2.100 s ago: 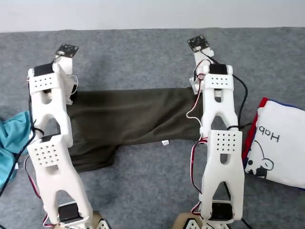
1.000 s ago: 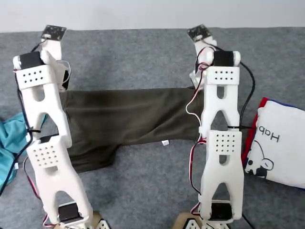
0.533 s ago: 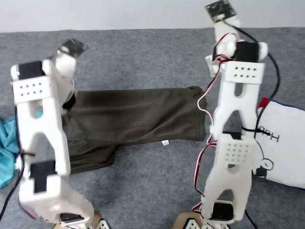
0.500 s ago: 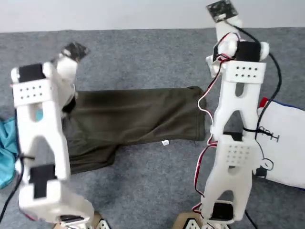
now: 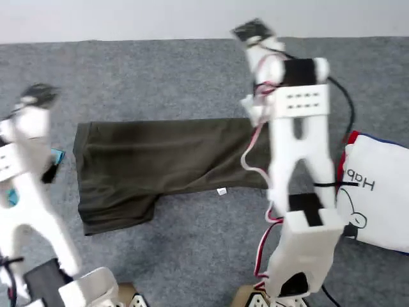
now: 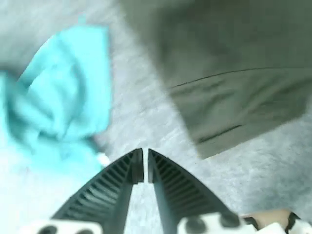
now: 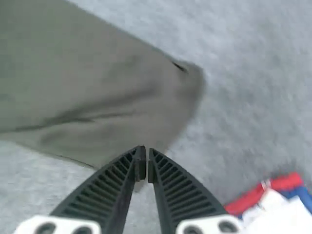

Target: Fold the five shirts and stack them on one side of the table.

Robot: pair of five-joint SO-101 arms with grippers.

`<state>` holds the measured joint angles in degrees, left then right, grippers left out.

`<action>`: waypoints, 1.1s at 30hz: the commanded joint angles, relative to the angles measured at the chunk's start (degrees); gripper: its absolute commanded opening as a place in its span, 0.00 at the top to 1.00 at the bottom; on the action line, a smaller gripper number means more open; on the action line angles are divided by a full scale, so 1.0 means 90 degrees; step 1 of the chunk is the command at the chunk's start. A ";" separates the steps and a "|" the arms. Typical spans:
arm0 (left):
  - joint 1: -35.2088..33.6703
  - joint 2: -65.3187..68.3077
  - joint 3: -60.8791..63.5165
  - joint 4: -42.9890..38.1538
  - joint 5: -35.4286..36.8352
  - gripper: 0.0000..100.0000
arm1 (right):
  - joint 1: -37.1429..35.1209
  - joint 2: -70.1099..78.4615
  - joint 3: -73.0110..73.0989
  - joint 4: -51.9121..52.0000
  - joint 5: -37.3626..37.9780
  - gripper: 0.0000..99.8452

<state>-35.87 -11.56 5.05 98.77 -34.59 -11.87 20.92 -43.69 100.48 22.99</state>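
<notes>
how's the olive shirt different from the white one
The olive shirt is plain and dark; the white shirt carries a printed picture. The olive shirt lies long across the middle of the grey table with one sleeve sticking out; the white shirt is a compact fold at the side, atop red and blue cloth. Both lie flat.

The table (image 5: 160,77) lies under a grey cloth (image 5: 192,256) with a fine, mottled, felt-like nap, and the same cloth runs on through the left wrist view (image 6: 146,122) and the right wrist view (image 7: 253,73). Along the far side of the high view runs a plain pale band (image 5: 128,19), wall or backing, I cannot tell which. The light is soft and even, leaving only faint shadows
</notes>
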 commanded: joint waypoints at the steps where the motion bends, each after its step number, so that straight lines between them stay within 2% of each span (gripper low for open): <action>1: -0.1328 -0.0361 0.0015 -0.0098 0.0127 0.96 | -0.0972 -0.0366 0.0078 0.0259 0.0010 0.98; 4: -0.2422 -0.0342 0.0005 -0.0352 0.0117 0.96 | -0.1851 -0.0249 0.0147 0.0259 0.0020 0.98; 7: -0.3331 -0.0332 0.0112 -0.0967 0.0117 0.96 | -0.2623 0.0044 0.0147 0.0259 0.0166 0.98; 12: -0.4103 -0.0332 0.0708 -0.1797 0.0107 0.96 | -0.3805 0.0728 0.0127 0.0249 0.0381 0.98; 17: -0.4396 -0.0332 0.1255 -0.2188 0.0107 0.96 | -0.4918 0.1353 0.0107 0.0024 0.0391 0.97; 22: -0.4425 -0.0332 0.1548 -0.2276 0.0107 0.96 | -0.5709 0.1685 0.0107 -0.0405 0.0615 0.88; 24: -0.4425 -0.0332 0.1568 -0.2266 0.0107 0.96 | -0.5846 0.1812 0.0107 -0.0581 0.0625 0.86; 33: -0.4425 -0.0332 0.1568 -0.2266 0.0107 0.96 | -0.5866 0.2505 0.0107 -0.1607 0.0742 0.88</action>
<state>-75.43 -12.53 19.30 79.16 -33.89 -64.26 43.34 -42.02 87.56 29.05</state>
